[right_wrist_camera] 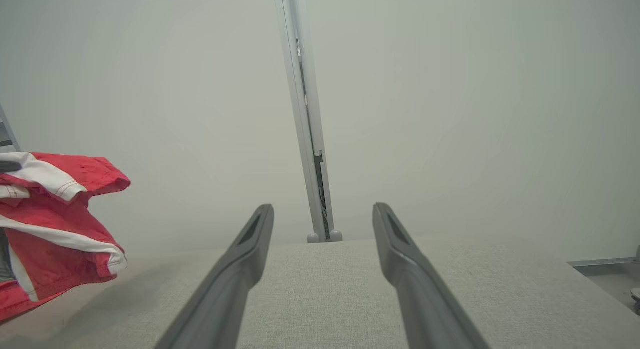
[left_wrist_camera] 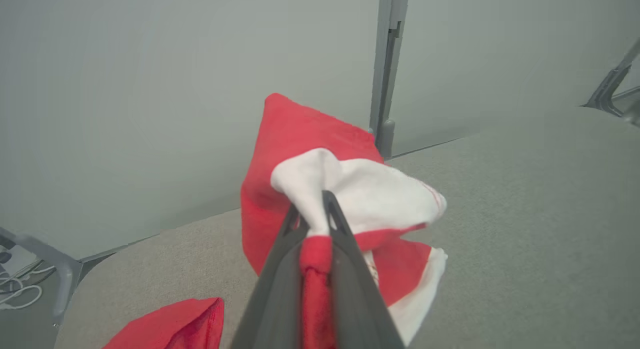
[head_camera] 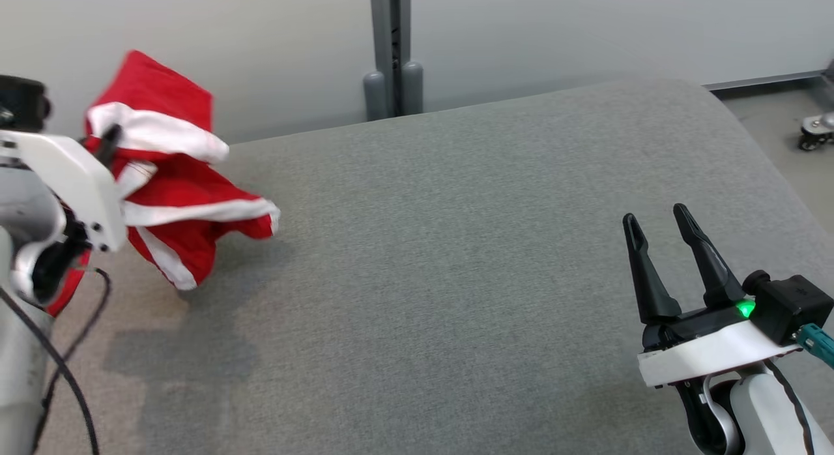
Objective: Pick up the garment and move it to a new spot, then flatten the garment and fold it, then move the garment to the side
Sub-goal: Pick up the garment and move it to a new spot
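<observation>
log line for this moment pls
left gripper: shut on red-and-white cloth garment, held up over grey fabric surface | right gripper: open, holding nothing

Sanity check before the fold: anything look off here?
Nothing spilled or damaged. The garment hangs crumpled from the shut left gripper over the left end of the table; right gripper is open, empty.

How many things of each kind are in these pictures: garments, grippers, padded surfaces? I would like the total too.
Garment, red and white: 1
Grippers, left gripper and right gripper: 2
Grey padded surface: 1
Total: 4
</observation>
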